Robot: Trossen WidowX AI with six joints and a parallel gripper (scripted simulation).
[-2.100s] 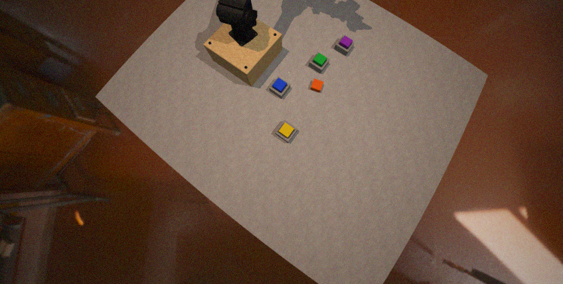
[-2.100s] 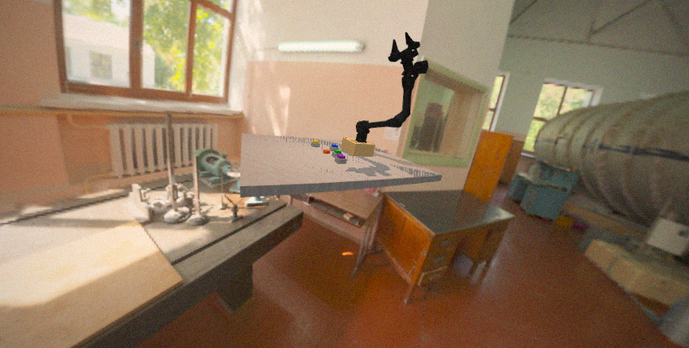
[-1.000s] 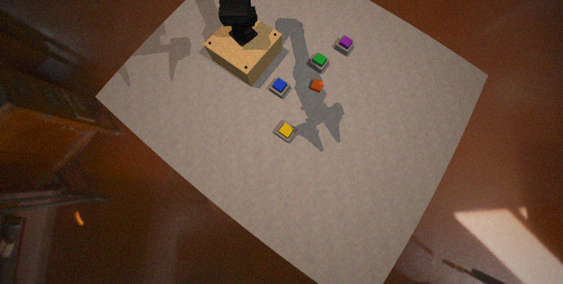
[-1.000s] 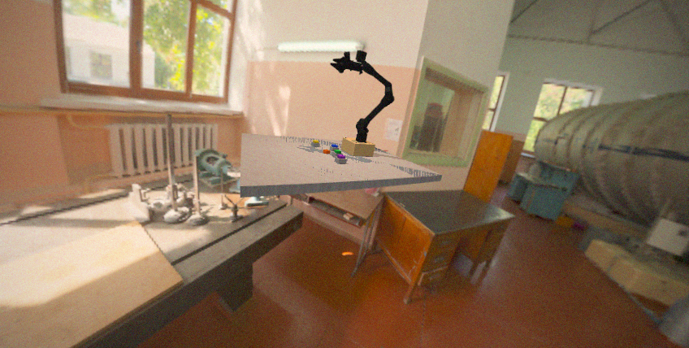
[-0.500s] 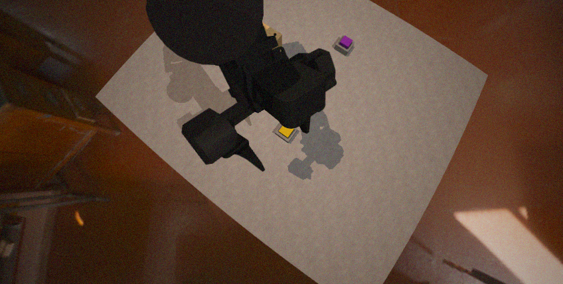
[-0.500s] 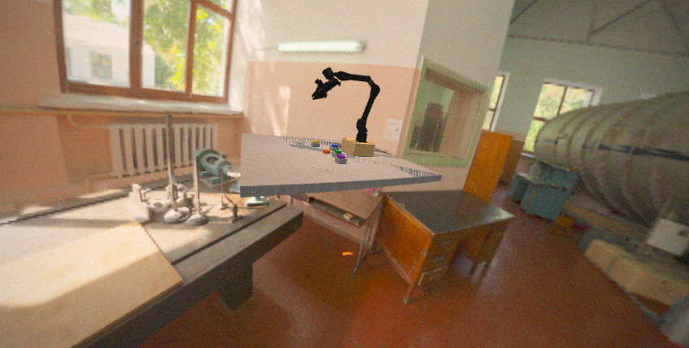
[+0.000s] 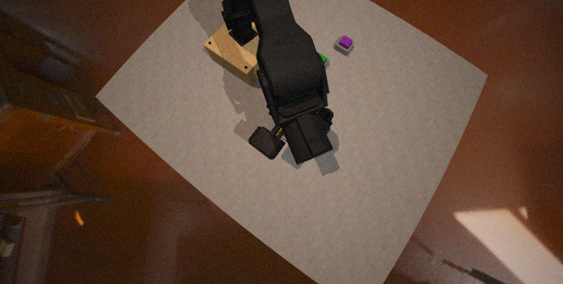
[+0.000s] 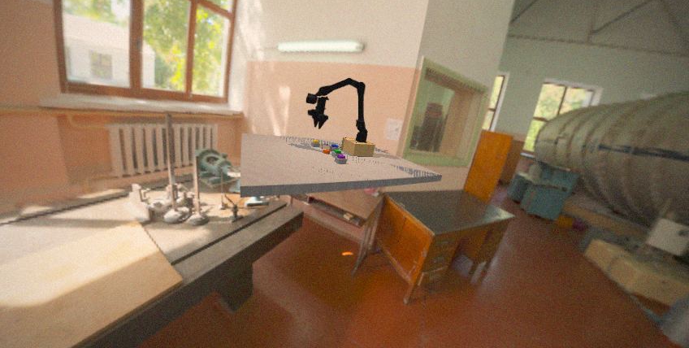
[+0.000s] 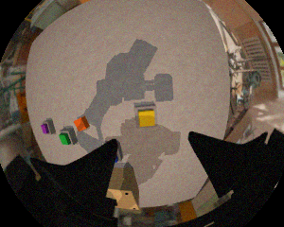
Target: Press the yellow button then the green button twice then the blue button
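A: Please, in which state to find the black two-fingered end effector (image 8: 318, 124) (image 9: 153, 139)?

B: Wide open, with nothing between the fingers. Hanging above the pale grey tabletop (image 7: 375, 142) (image 8: 285, 165) (image 9: 180, 52), pointed down, well apart from it (in the top view, at the lower end of the black jointed arm (image 7: 288, 56) (image 8: 360, 102)).

A: And where to look for the square yellow button on grey housing (image 7: 281, 131) (image 8: 314, 141) (image 9: 147, 118)?

B: On the tabletop, in the wrist view a little beyond the gap of the two fingertips. From above, only a small yellow part to see.

A: Where to find the square green button on grey housing (image 7: 323, 58) (image 8: 337, 151) (image 9: 64, 138)?

B: Between the square purple button on grey housing (image 7: 346, 41) (image 8: 341, 156) (image 9: 45, 128) and the small orange block (image 8: 326, 150) (image 9: 81, 123), near to both.

A: And for the square blue button on grey housing (image 8: 334, 145) (image 9: 116, 158)?

B: Near the light wooden base block (image 7: 215, 48) (image 8: 366, 150) (image 9: 129, 200), mostly covered by one finger in the wrist view.
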